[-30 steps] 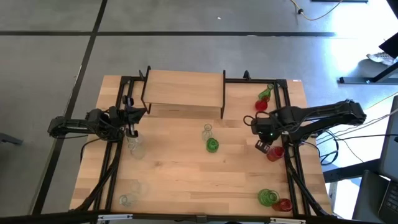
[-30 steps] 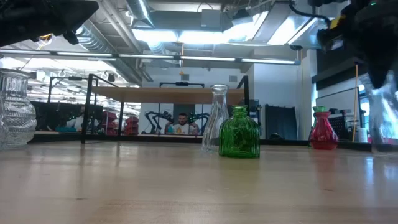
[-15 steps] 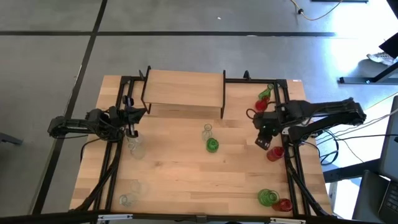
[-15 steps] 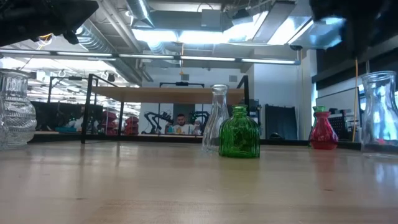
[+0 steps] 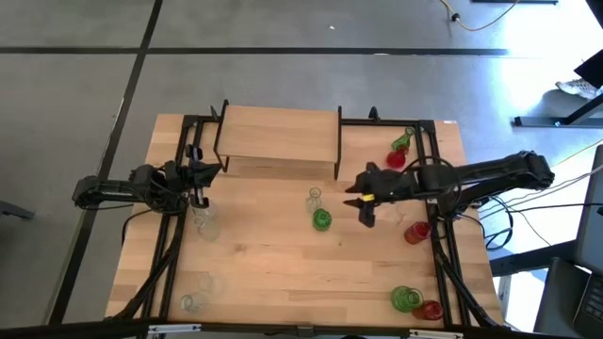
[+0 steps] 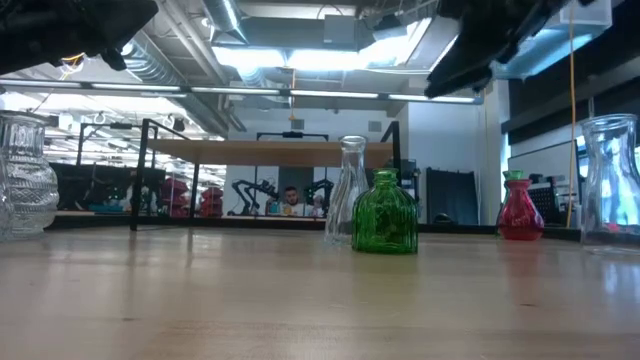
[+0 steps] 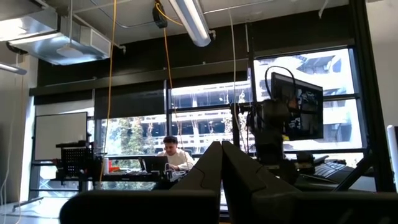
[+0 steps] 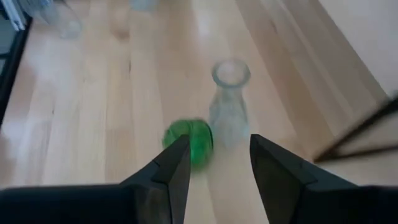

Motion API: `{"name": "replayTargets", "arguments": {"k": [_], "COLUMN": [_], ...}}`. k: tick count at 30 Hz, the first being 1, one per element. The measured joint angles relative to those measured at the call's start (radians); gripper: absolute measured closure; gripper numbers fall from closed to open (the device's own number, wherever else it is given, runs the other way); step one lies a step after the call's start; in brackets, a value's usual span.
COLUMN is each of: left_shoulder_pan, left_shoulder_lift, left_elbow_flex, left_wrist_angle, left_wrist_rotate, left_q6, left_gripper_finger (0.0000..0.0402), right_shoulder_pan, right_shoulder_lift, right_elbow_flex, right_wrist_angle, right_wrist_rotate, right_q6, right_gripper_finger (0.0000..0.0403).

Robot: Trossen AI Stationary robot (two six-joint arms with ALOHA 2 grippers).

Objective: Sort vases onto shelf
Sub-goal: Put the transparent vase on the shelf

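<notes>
Right pincer (image 5: pixel 355 200) part-open, empty, nearing squat ribbed green glass vase (image 5: pixel 322 219) beside tall clear glass vase (image 5: pixel 314 198); probably next: straddle, close.

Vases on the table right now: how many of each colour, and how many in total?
Clear vases: 5
Green vases: 3
Red vases: 3
Total: 11, none on the shelf yet.
</notes>
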Motion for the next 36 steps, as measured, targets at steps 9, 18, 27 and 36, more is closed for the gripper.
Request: {"name": "replayTargets", "arguments": {"k": [9, 18, 27, 36], "left_shoulder_pan": [0.0, 0.0, 0.0, 0.0], "left_shoulder_lift": [0.0, 0.0, 0.0, 0.0], "left_elbow_flex": [0.0, 0.0, 0.0, 0.0], "left_wrist_angle": [-0.001, -0.013, -0.02, -0.019], "left_wrist_rotate": [0.004, 0.008, 0.008, 0.004], "left_q6": [-0.008, -0.009, -0.009, -0.008], "left_gripper_finger": [0.0401, 0.0401, 0.0401, 0.0401], "right_shoulder_pan": [-0.059, -0.127, -0.151, -0.149], "right_shoulder_lift": [0.142, 0.295, 0.303, 0.302], "right_elbow_flex": [-0.122, -0.122, -0.122, -0.109], "right_wrist_angle": [0.287, 0.492, 0.484, 0.443], "right_wrist_rotate": [-0.135, -0.249, -0.251, -0.211], "right_q6": [-0.021, -0.039, -0.041, -0.08], "right_gripper_finger": [0.0251, 0.0251, 0.025, 0.0273]}}
